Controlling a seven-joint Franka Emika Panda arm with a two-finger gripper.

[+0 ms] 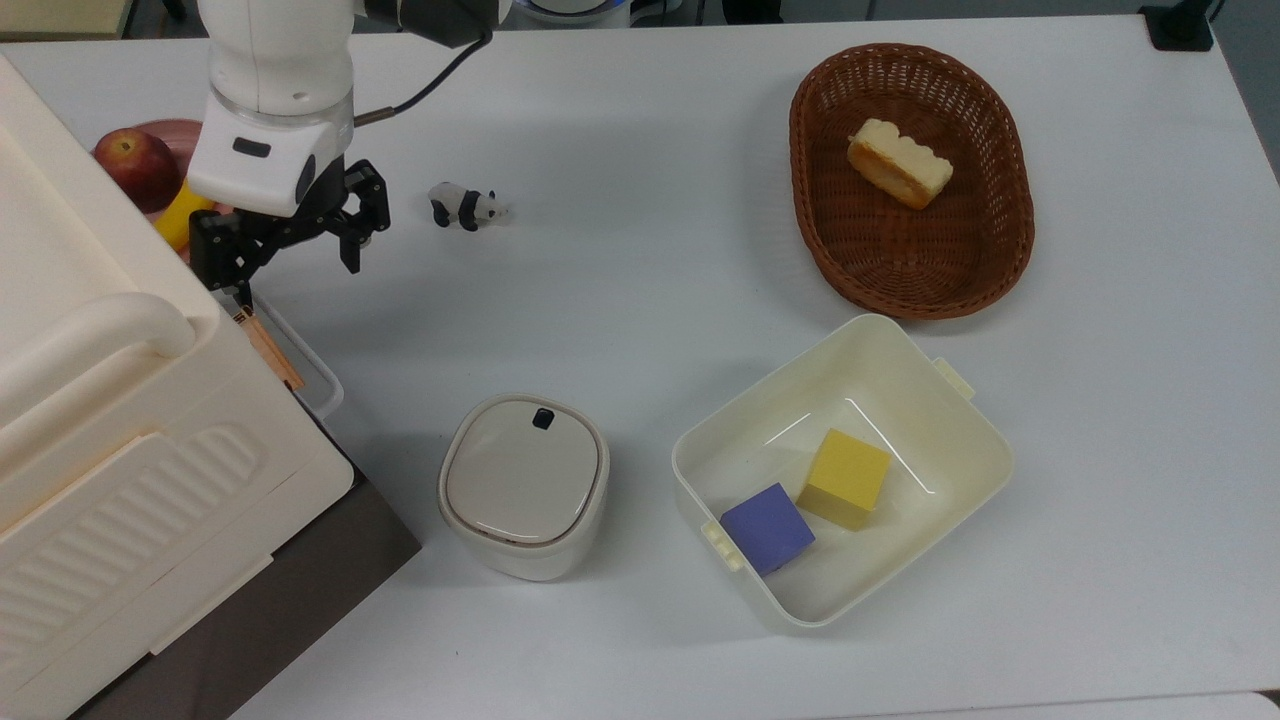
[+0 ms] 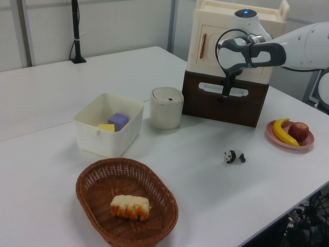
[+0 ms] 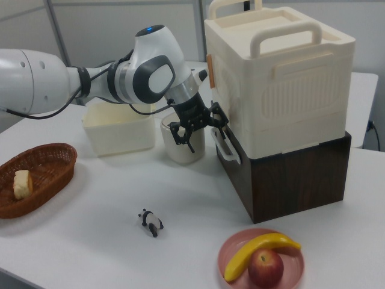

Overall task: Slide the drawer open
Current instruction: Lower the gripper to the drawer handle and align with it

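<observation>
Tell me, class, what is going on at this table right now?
A white robot arm has its end effector open at the white handle of the dark brown drawer under a cream box. One finger reaches into the handle's loop. The drawer looks shut. A toy panda and a basket sit untouched.

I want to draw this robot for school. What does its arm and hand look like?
The arm is fat, round and shiny white, with dark grey bands at the joints and a small blue light on top of one joint. A black cable runs along it. The hand is black, with two thin fingers made of little bars, under a white block with a small dark oval mark.
</observation>
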